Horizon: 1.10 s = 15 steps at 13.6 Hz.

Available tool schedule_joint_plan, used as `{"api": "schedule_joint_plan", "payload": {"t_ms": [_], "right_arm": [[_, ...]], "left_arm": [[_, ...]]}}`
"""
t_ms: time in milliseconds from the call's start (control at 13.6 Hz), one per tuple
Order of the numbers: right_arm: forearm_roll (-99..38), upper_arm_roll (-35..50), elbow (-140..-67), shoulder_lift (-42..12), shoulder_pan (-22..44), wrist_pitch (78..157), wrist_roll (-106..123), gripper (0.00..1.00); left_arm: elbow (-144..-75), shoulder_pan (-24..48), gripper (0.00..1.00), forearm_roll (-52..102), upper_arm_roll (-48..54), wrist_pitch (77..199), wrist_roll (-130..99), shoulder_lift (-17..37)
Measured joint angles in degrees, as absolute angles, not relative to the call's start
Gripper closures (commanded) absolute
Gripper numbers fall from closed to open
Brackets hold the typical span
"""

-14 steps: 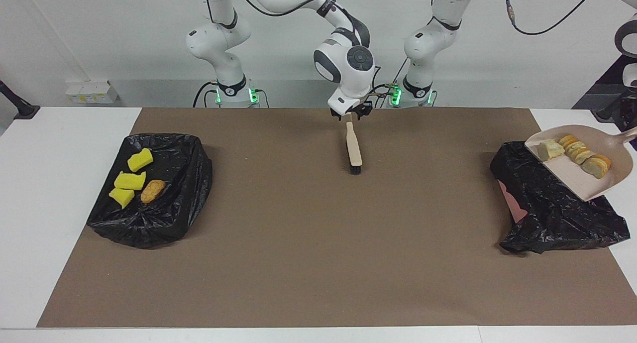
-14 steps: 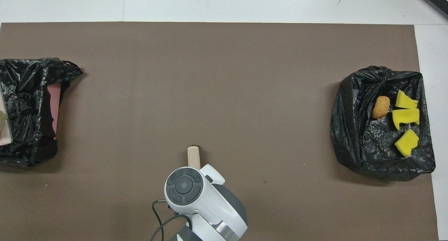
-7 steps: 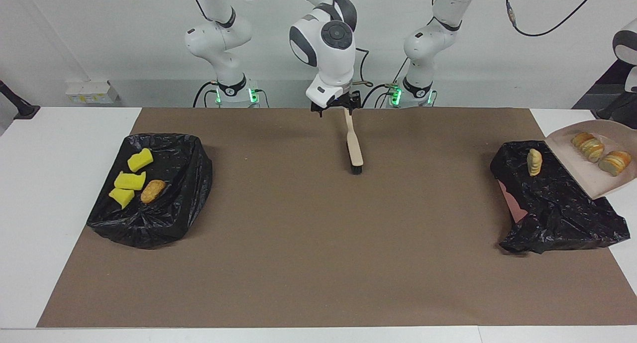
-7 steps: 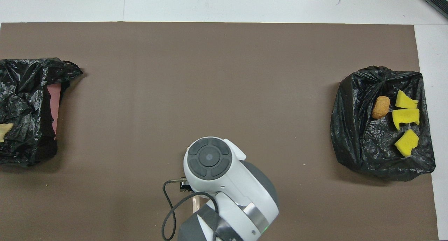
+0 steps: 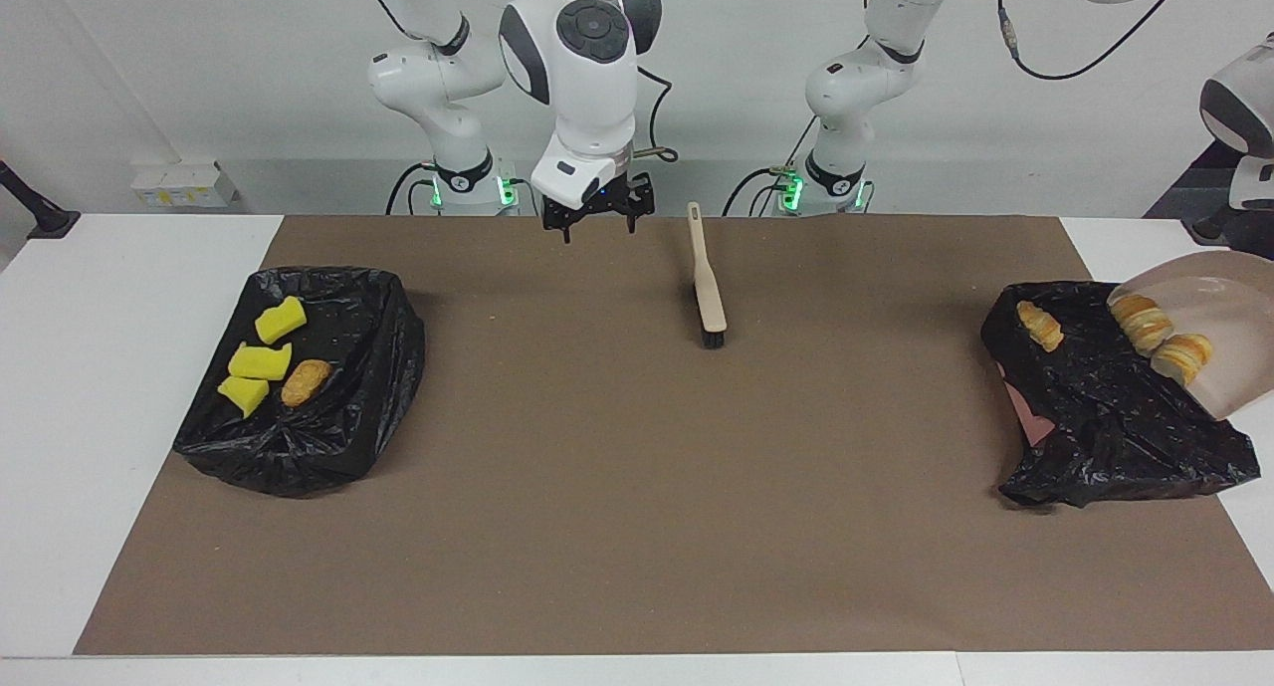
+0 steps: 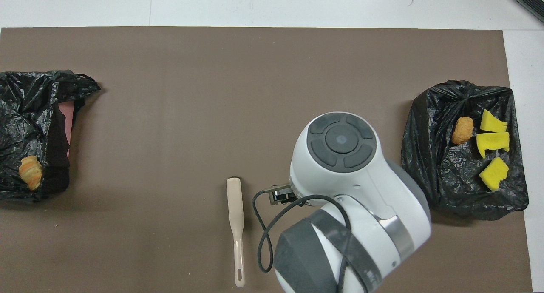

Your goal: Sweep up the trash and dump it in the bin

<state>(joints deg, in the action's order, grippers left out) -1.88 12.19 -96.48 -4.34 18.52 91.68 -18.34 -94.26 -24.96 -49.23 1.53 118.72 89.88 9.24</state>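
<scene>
Toward the right arm's end of the desk (image 5: 119, 298), a black bag-lined bin (image 5: 378, 347) holds three bright yellow spongy chunks (image 5: 261, 360) and a golden-brown lump (image 5: 305, 381). The right claw (image 5: 599, 226) hangs wide and empty over the brown mat (image 5: 637, 487). Just beside it lies the beige black-bristled brush (image 5: 708, 293), handle toward the robots. At the left arm's end, one pale bread-like piece (image 5: 1038, 326) lies in a second black bag-lined bin (image 5: 1115, 427). The beige plastic dustpan (image 5: 1229, 308) tilts over that bin. Two layered bread-like pieces (image 5: 1160, 336) sit at its lowered lip. The left claw, out of view, is closed, presumably on the handle. Nothing stands in the way.
</scene>
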Motion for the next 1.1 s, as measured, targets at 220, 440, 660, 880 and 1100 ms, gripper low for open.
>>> {"api": "schedule_joint_plan", "payload": {"t_ms": [220,440,660,880,1100], "right_arm": [[1.4,12.0,-94.4,-3.4,13.2,89.3,-12.2,0.00],[1.9,11.9,-91.9,-2.7,7.0,87.6,-7.6,0.00],[3.3,11.6,-90.8,-2.6,0.8,87.5,-4.0,0.00],[7.2,11.3,-89.6,-2.6,-1.9,87.5,-3.3,0.00],[8.1,9.1,-89.0,-2.2,-1.9,87.5,-3.4,0.00]], "left_arm": [[-94.3,-23.0,1.00,-53.9,1.5,116.4,87.7,9.1],[-94.4,-21.2,1.00,-57.3,1.6,113.8,85.7,8.8],[-94.5,-20.2,1.00,-59.3,1.6,112.1,85.1,8.3],[-94.5,-18.8,1.00,-61.4,1.6,109.6,83.3,7.9],[-94.5,-17.2,1.00,-60.5,1.9,107.8,82.2,7.4]]}}
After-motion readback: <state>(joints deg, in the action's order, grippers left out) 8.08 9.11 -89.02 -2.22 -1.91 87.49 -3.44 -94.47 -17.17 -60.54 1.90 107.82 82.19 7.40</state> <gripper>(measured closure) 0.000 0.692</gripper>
